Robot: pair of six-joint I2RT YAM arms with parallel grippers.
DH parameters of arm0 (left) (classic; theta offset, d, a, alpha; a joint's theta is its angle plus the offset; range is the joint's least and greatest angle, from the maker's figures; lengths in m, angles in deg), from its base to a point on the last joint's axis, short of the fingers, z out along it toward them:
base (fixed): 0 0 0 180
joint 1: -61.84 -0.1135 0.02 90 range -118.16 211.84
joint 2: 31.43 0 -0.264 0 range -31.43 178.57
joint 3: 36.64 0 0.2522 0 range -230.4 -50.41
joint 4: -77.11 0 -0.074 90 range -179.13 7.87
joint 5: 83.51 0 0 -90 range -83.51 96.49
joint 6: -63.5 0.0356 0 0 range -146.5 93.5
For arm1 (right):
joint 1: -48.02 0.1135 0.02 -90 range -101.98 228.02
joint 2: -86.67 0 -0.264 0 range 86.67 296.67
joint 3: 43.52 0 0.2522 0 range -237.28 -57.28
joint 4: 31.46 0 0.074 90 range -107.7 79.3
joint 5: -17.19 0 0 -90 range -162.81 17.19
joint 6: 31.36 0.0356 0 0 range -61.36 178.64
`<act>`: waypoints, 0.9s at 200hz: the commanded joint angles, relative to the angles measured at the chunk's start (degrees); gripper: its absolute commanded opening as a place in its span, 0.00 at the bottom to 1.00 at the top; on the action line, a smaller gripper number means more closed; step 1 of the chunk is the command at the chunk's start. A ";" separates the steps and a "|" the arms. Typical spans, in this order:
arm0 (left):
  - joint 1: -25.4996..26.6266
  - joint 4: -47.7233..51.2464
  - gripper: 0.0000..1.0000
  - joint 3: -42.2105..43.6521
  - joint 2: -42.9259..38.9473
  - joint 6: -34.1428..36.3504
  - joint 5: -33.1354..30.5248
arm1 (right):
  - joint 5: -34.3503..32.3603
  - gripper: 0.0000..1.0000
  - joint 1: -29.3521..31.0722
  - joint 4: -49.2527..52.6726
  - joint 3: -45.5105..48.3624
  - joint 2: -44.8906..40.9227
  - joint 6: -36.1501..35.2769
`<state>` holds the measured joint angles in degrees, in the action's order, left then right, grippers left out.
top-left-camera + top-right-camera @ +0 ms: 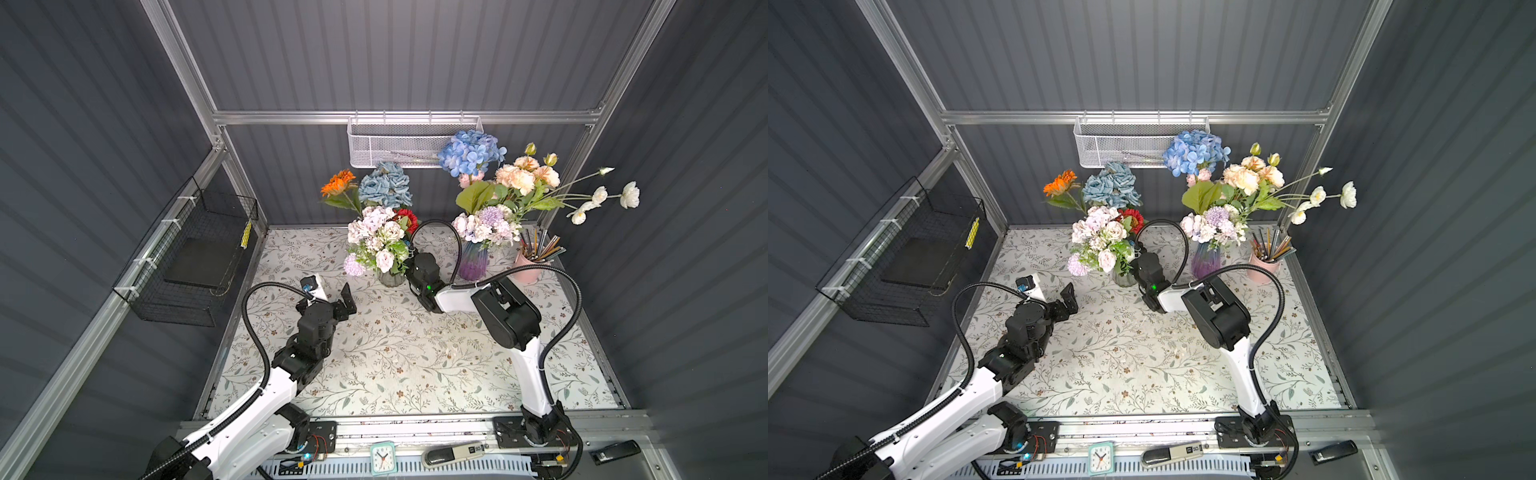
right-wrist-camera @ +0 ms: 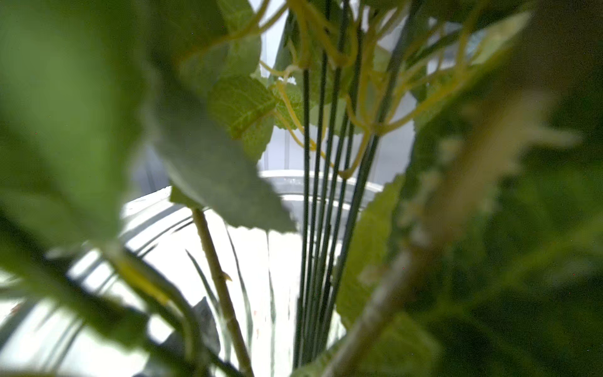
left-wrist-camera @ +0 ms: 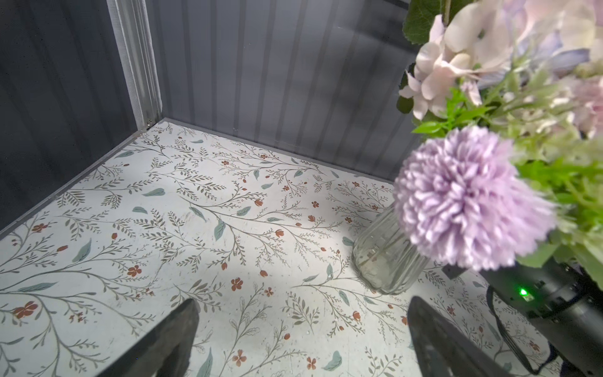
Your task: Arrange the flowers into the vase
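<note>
The flowers stand in two vases in both top views. A clear ribbed vase (image 1: pixel 390 277) holds pale pink and lilac blooms (image 1: pixel 376 239), an orange daisy (image 1: pixel 338 183), blue roses (image 1: pixel 384 185) and a red daisy (image 1: pixel 407 220). A purple vase (image 1: pixel 473 262) holds a blue hydrangea (image 1: pixel 471 151), peach blooms (image 1: pixel 525 174) and white ones (image 1: pixel 598 195). My right gripper (image 1: pixel 411 255) is pushed in among the stems (image 2: pixel 319 196) above the clear vase's rim (image 2: pixel 287 182). Leaves hide all but one grey fingertip (image 2: pixel 204 313). My left gripper (image 3: pixel 303 326) hangs open and empty over the cloth, left of the clear vase (image 3: pixel 385 258).
A pink cup of pencils (image 1: pixel 528 266) stands right of the purple vase. A white mesh basket (image 1: pixel 411 141) hangs on the back wall and a black wire basket (image 1: pixel 195 257) on the left wall. A small clock (image 1: pixel 382 457) sits on the front rail.
</note>
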<state>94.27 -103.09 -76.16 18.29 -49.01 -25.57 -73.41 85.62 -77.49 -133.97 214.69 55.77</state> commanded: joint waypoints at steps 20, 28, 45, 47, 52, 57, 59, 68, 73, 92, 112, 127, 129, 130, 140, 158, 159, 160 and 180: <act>-0.61 0.64 1.00 0.40 -0.79 1.67 -2.61 | 1.04 0.91 0.29 -6.40 1.05 -3.43 -0.18; -0.69 -0.02 1.00 0.45 -0.50 1.76 -2.36 | 1.27 0.99 0.38 -6.93 2.80 -4.50 -0.36; -1.26 -1.60 1.00 0.45 0.78 1.81 -1.39 | 1.00 0.99 0.71 -8.24 6.80 -6.82 -0.65; -1.34 -1.82 1.00 0.38 0.99 1.80 -1.18 | 0.99 0.99 0.74 -8.35 7.36 -7.07 -0.71; -1.61 -2.10 1.00 0.29 1.48 1.69 -0.80 | 0.92 0.99 0.80 -8.64 8.63 -7.76 -0.68; -1.94 -2.42 1.00 0.06 2.09 1.61 -0.34 | 0.95 0.99 0.89 -8.96 9.94 -8.52 -0.53; -2.06 -2.51 1.00 -0.02 2.31 1.55 -0.19 | 0.95 0.99 0.96 -9.12 10.63 -8.85 -0.44; -2.91 -2.72 1.00 -0.34 3.20 1.36 0.75 | 0.93 0.99 0.98 -9.99 13.75 -10.42 0.16; -3.46 -2.87 1.00 -0.57 3.64 1.24 1.15 | 0.96 0.99 1.04 -10.64 15.85 -11.46 0.51; -6.50 -3.42 1.00 -0.59 4.91 0.63 2.99 | 0.27 0.99 1.29 -12.42 24.70 -16.77 1.49; -11.15 -3.53 1.00 -0.35 6.20 -0.72 5.31 | -1.96 0.99 1.30 -12.18 34.63 -24.45 2.87; -13.82 -3.22 1.00 -0.64 8.01 -1.30 5.21 | -4.89 0.99 1.24 -9.99 41.09 -30.90 3.04; -14.00 -3.19 1.00 -0.68 8.27 -1.31 5.11 | -5.41 0.99 1.24 -9.58 41.95 -31.85 3.05; -14.20 -3.19 1.00 -0.73 8.41 -1.40 5.04 | -5.66 0.99 1.29 -9.35 42.31 -32.21 3.14; -15.36 -2.89 1.00 -1.34 10.12 -1.43 4.38 | -7.97 0.99 1.01 -6.29 45.72 -37.02 3.46; -16.63 -3.37 1.00 -2.46 13.22 0.13 2.14 | -12.63 0.99 0.10 3.18 49.43 -45.85 4.51; -16.71 -3.45 1.00 -2.50 13.35 0.24 1.89 | -12.83 0.99 0.06 3.80 49.57 -46.51 4.53; -16.74 -3.54 1.00 -2.57 13.59 0.39 1.72 | -13.10 0.99 -0.01 4.68 49.68 -47.01 4.58; -17.22 -4.75 1.00 -3.56 17.33 2.52 -4.29 | -17.38 0.99 -2.56 22.25 49.30 -57.19 4.85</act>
<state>77.63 -105.60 -76.86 32.54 -49.01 -23.36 -83.09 85.51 -74.30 -84.38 166.17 59.57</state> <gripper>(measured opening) 0.997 0.989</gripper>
